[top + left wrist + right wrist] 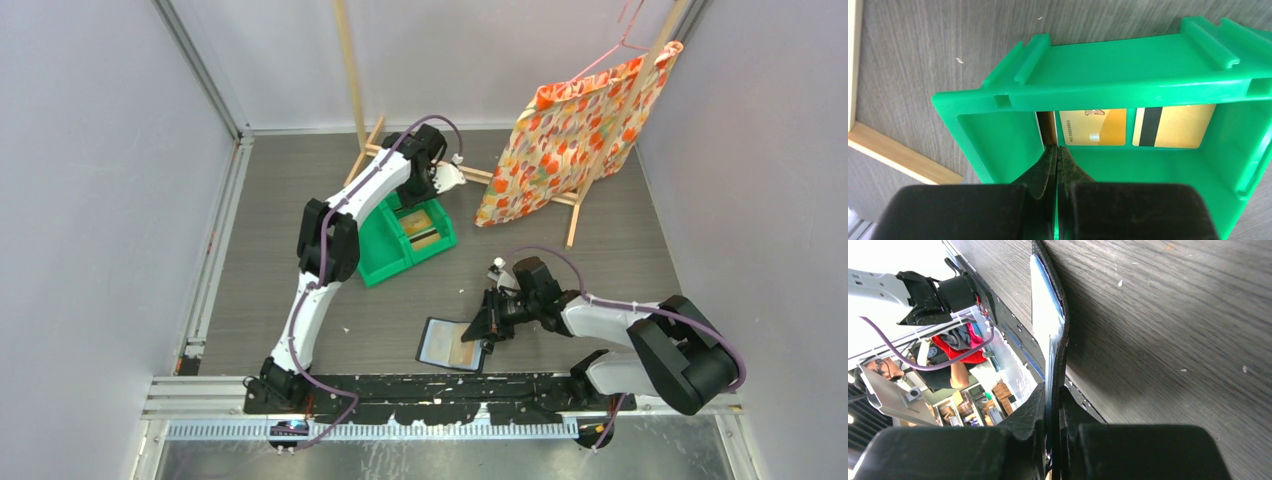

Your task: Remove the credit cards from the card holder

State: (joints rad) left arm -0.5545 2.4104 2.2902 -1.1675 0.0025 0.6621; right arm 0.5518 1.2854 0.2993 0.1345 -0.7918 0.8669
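My right pincer point(1053, 395) is clenched on the card holder point(452, 343), its fingers nipping one edge of the dark wallet. In my right wrist view that edge runs straight up from between my fingers, black outside and pale blue inside, tilted up off the table point(270, 250). From above, the holder lies open near the table's near edge, just beyond the black rail point(400, 385) that carries my bases. A golden-tan credit card point(463, 351) shows against its inner face.

My left pincer point(1058, 152) is shut on a thin card held between the fingertips, and hangs over the green bin point(1128, 75). Two golden credit cards lie flat side by side on the bin floor just past my tips: one with pale markings point(1093, 127), one with a dark stripe point(1175, 126). A thin brown sliver point(1048, 127) stands right by my tips; I cannot tell what it is. The bin walls rise close on both sides of my fingers.

A wide strip of bare grey wood-grain table separates bin and holder. A wooden rack's foot point(893, 150) runs just beside the bin. Farther back on the right, an orange flowered cloth point(575, 135) hangs on the rack, well apart from both pincers. Pale walls close the table in on three sides.
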